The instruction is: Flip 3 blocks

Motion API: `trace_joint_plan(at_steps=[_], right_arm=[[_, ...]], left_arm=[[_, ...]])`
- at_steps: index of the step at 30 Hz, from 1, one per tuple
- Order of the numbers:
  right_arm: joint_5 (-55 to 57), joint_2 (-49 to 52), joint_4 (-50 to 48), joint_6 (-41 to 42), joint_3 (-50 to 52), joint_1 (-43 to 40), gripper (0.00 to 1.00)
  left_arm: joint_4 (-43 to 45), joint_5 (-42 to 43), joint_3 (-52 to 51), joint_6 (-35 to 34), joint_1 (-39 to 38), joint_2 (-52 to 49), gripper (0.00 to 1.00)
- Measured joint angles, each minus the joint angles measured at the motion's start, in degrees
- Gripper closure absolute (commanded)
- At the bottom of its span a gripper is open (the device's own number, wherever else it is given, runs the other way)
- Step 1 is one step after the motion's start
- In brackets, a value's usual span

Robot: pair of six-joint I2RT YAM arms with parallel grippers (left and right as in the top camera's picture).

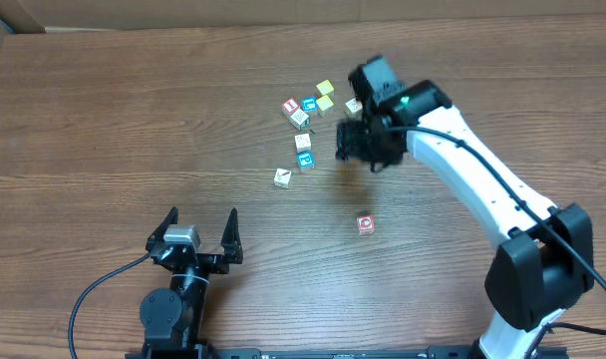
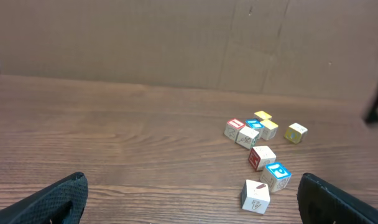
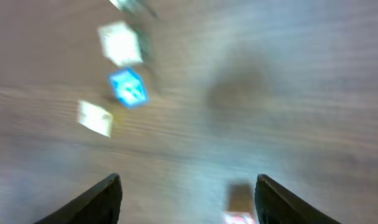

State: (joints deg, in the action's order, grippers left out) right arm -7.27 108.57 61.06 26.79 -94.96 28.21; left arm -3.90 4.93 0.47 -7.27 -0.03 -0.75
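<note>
The right gripper [image 3: 188, 180] hovers spread and empty beside the small wooden alphabet blocks [image 1: 303, 143] (its wrist view is blurred). It should descend squarely over the teal-blue-faced cube [image 1: 305, 160] and pinch opposite sides. The left gripper [image 1: 202, 215] rests, jaws wide.

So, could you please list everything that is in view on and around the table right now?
blue-topped wooden alphabet cubes: two, blue on pale wood, one in the far cluster, one nearer the robot
yellow-topped wooden cubes: two, yellow, far side of the cluster
red-topped wooden cube: one, red, the cluster's left end
pale-topped wooden cubes: four, pale, scattered through the cluster
red-marked wooden cube: one, pale with red, alone, nearer the robot
wooden table: one, brown
cardboard wall: one, tan, behind the table
left hand: one, black, open, at the near edge
right hand: one, black, open, over the table beside the cluster
</note>
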Motion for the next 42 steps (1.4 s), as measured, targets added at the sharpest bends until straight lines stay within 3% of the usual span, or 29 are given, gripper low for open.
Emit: trace_joint_plan(at_steps=[7, 19, 24, 38, 42], right_arm=[[0.4, 1.4, -9.7, 2.8, -0.5, 2.8, 0.33], [6.5, 15.2, -17.9, 2.8, 0.3, 10.3, 0.37], [9.2, 15.6, -18.3, 2.0, 0.3, 10.3, 0.42], [10.7, 15.6, -22.6, 1.7, 1.2, 10.3, 0.41], [10.7, 15.6, -25.6, 1.7, 3.3, 10.3, 0.48]], left_arm=[[0.0, 0.0, 0.0, 0.0, 0.0, 0.0, 0.0], [0.0, 0.0, 0.0, 0.0, 0.0, 0.0, 0.0], [0.0, 0.0, 0.0, 0.0, 0.0, 0.0, 0.0], [0.0, 0.0, 0.0, 0.0, 0.0, 0.0, 0.0], [0.0, 0.0, 0.0, 0.0, 0.0, 0.0, 0.0]])
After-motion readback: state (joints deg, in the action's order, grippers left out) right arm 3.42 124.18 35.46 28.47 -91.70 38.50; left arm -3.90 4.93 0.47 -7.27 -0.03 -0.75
